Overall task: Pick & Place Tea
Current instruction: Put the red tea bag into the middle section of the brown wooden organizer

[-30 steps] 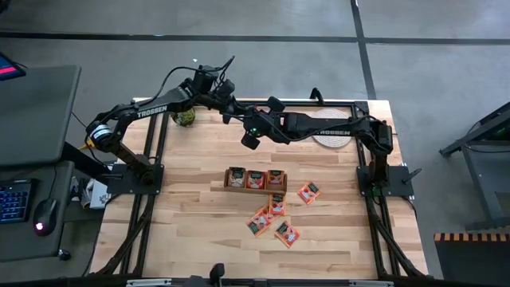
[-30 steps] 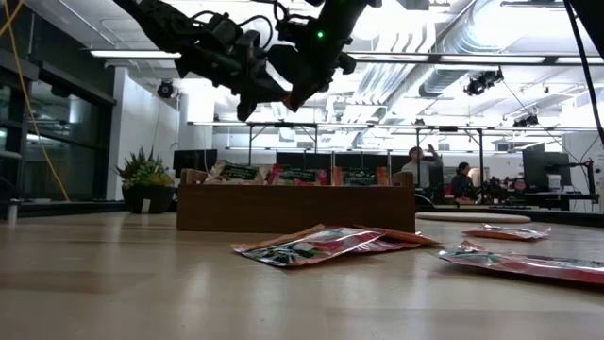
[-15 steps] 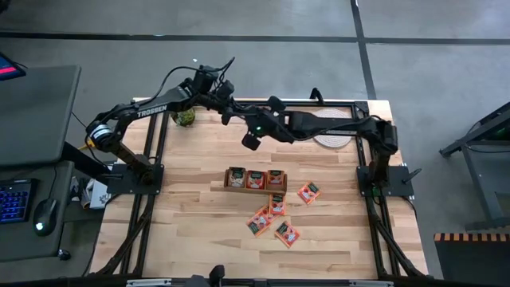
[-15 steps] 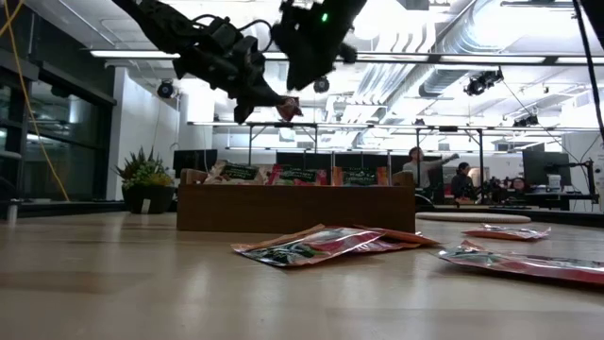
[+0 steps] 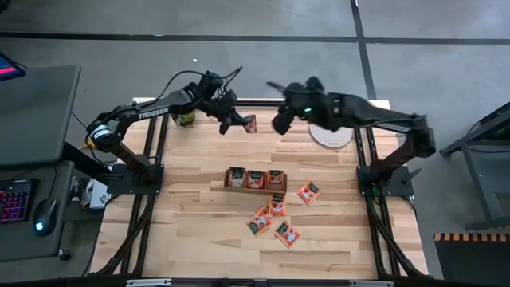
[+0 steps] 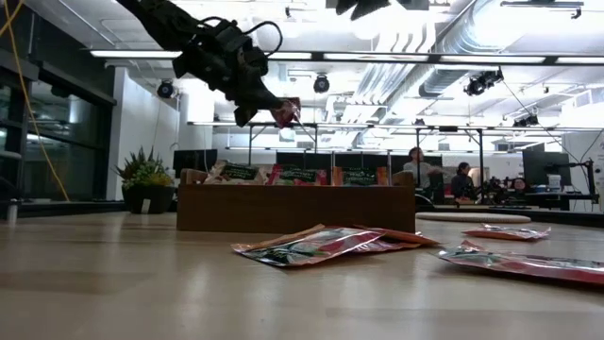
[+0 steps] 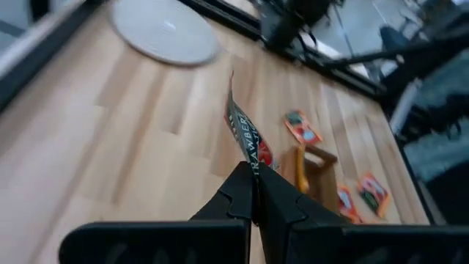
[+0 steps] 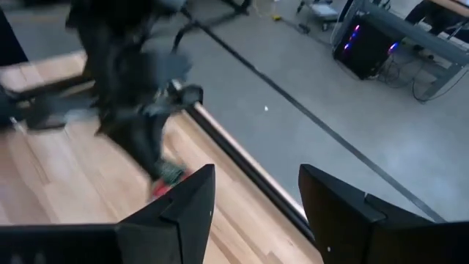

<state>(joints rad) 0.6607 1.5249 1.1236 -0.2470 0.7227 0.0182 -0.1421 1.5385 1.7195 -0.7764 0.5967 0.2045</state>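
High over the table's far side, my left gripper (image 5: pixel 233 123) is shut on one orange-red tea sachet (image 5: pixel 250 123), which also shows in the low view (image 6: pixel 286 111). My right gripper (image 5: pixel 279 121) hangs open just to its right, higher up, with nothing between its fingers (image 8: pixel 183 209). The long wooden box (image 5: pixel 255 179) stands mid-table with sachets upright in its compartments. Several loose sachets (image 5: pixel 268 215) lie flat on the table in front of it, and one (image 5: pixel 309 192) lies to its right. My left gripper pinches one end of the sachet (image 7: pixel 253 165) between its two shut fingers. The fingers slant down toward the table's right. The sachet sticks out beyond the fingertips, seen edge-on in the left wrist view, and is lifted clear, high above the table.
A round pale mat (image 5: pixel 331 134) lies at the far right under my right arm. A small potted plant (image 5: pixel 185 118) stands at the far left corner. Black frame rails run along both sides of the table. People sit in the room behind (image 6: pixel 415 165).
My right gripper has come away from the sachet and gone up and toward the table's right edge. The sachet has passed to my left gripper, which has held nearly still above the table's far side.
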